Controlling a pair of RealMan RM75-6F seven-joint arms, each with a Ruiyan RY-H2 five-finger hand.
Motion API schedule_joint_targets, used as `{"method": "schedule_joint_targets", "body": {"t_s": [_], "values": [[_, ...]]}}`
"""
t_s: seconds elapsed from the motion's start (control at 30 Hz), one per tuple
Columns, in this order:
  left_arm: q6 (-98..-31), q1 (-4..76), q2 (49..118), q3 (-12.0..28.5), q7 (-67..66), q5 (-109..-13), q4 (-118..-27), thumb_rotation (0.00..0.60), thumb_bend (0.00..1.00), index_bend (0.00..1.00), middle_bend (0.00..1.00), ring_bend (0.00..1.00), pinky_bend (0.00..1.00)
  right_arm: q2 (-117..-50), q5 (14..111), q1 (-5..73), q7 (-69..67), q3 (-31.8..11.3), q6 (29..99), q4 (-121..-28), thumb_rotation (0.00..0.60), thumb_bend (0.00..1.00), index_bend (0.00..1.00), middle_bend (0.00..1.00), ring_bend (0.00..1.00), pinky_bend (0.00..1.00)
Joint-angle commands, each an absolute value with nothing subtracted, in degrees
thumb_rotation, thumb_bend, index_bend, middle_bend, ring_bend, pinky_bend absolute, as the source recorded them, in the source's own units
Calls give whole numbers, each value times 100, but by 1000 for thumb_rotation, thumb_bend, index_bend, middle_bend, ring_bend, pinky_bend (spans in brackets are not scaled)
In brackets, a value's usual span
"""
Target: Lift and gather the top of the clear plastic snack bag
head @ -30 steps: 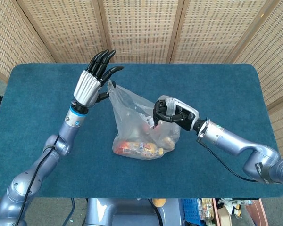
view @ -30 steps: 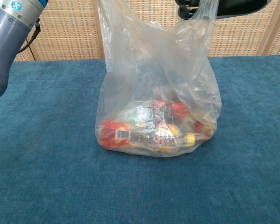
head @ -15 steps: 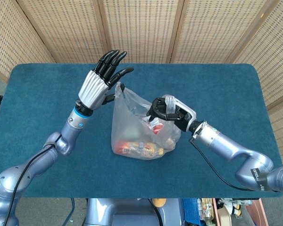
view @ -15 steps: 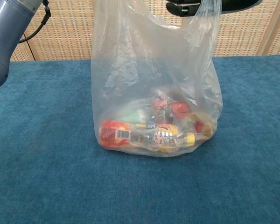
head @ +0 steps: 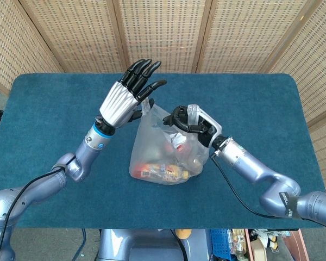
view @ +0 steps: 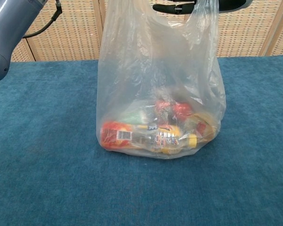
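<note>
Sitting near the middle of the blue carpeted table (head: 43, 109), the clear plastic snack bag (head: 165, 147) stands tall with plastic bottles inside. The right hand (head: 191, 120) pinches its top right side. The left hand (head: 127, 95), fingers spread wide, touches the top left edge.

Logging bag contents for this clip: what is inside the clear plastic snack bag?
The clear plastic snack bag holds a pile of plastic bottles at its bottom, with mostly red and yellow labels and caps. Wrinkled plastic blurs their labels, and overlapping hides how many there are.
</note>
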State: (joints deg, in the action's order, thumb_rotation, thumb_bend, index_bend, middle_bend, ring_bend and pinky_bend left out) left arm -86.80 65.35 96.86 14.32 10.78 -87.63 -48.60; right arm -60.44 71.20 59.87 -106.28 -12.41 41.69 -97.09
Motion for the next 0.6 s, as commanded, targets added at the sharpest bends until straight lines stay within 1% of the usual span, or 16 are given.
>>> {"method": "schedule_joint_targets", "body": {"t_s": [0.03, 0.27, 0.43, 0.6], "values": [[-8561, 6561, 9670, 1468, 1012, -8735, -4942, 600, 536, 219, 0, 7, 98, -6145, 7145, 5929, -10565, -1311, 4111, -9643, 600, 549, 547, 557, 289, 177], [-8384, 6673, 9746, 1586, 844, -8713, -4990, 600, 537, 221, 0, 8, 99, -6473, 7381, 5774, -10764, -1545, 3984, -9396, 600, 559, 536, 548, 280, 175], [-8267, 6755, 9782, 1673, 802, -8693, -5014, 600, 535, 222, 0, 8, 99, -6599, 7670, 5705, -10952, -1680, 3911, -9264, 600, 560, 495, 498, 256, 174], [-8207, 6832, 9818, 1743, 695, -8703, -5021, 600, 538, 223, 0, 7, 99, -6704, 7862, 5675, -11124, -1771, 3822, -9187, 600, 559, 474, 474, 242, 165]]}}
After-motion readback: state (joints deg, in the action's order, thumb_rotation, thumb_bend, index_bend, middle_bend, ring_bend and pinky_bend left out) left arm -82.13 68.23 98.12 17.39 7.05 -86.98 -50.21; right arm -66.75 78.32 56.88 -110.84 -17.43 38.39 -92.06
